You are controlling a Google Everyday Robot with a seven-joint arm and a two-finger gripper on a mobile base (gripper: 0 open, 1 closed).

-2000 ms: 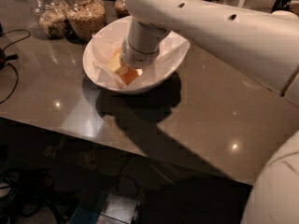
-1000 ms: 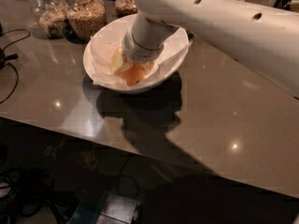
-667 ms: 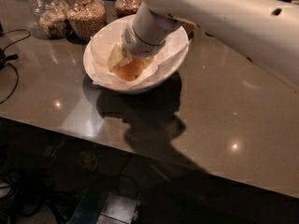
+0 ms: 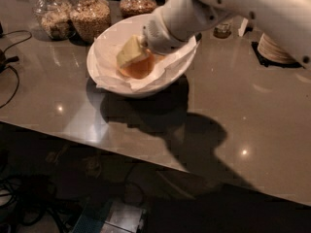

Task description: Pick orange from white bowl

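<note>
Glossy white ceramic caught the light as the white bowl [image 4: 104, 76], round with a slanted, uneven rim and lined with crumpled white paper [image 4: 167, 72], sat on a polished grey-brown stone counter [image 4: 243, 106]. The orange [image 4: 141, 68], smooth and rounded, was at the middle of the bowl. The gripper [image 4: 135, 57], at the end of a smooth white arm [image 4: 243, 6] that reached in from the upper right, was over the bowl, its pale tip against the orange; whether it had closed on the fruit could not be told.

Three squat glass jars [image 4: 90, 16] of grain stood just behind the bowl's far rim, and a stack of pale plates [image 4: 277, 47] sat well apart at the right. Dark cables [image 4: 9, 62] trailed over the counter's left side. A broad stretch of bare counter lay in front of and to the right of the bowl, ending at the near edge that ran diagonally across the view.
</note>
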